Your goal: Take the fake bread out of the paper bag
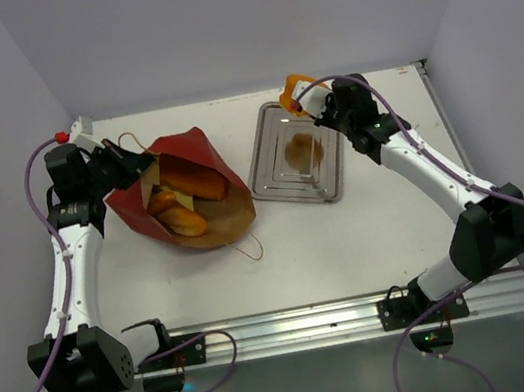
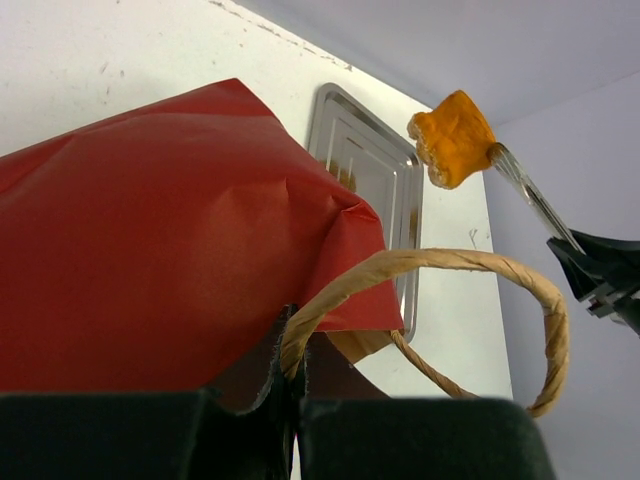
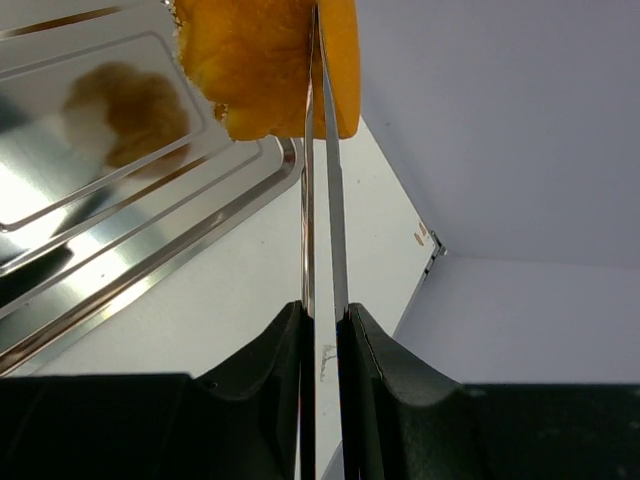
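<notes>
Bread slab (image 3: 250, 60), flat and orange, is pinched edge-on between the thin blades of my right gripper (image 3: 320, 40) and held in the air over the far rim of the metal tray (image 3: 120, 230). I judge it light, stiff and rather smooth, so a firm pinch across the flat faces suits it.

My left gripper (image 1: 140, 167) is closed on the rim of the red bag (image 1: 127, 208), which lies open on its side. Several loaves (image 1: 193, 180) lie inside; I would take each across its middle, clear of the cord handle (image 1: 248, 251).

White table (image 1: 351, 241) is flat and matt. Walls (image 1: 241, 17) enclose three sides.
</notes>
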Action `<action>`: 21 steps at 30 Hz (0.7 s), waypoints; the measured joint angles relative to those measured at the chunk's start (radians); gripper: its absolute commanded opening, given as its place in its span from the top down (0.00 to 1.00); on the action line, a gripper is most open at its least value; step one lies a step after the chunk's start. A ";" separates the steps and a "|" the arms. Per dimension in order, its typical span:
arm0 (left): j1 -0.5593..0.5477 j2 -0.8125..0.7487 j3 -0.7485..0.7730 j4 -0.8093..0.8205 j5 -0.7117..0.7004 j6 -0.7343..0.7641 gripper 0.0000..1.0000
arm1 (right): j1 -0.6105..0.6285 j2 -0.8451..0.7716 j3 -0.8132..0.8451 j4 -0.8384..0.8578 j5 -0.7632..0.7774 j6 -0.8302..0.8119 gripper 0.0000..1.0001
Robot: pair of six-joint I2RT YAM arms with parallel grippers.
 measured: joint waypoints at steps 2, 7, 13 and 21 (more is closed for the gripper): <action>0.000 0.000 0.000 0.000 0.003 0.005 1.00 | -0.001 0.033 -0.005 0.033 0.013 -0.022 1.00; 0.000 -0.002 -0.004 0.003 0.008 0.008 1.00 | -0.013 0.100 -0.027 0.096 0.046 -0.072 1.00; 0.000 -0.011 -0.015 0.008 0.016 0.009 1.00 | -0.038 0.111 -0.076 0.130 0.060 -0.113 1.00; 0.000 -0.012 -0.020 0.010 0.016 0.015 1.00 | -0.043 0.109 -0.187 0.188 0.058 -0.150 1.00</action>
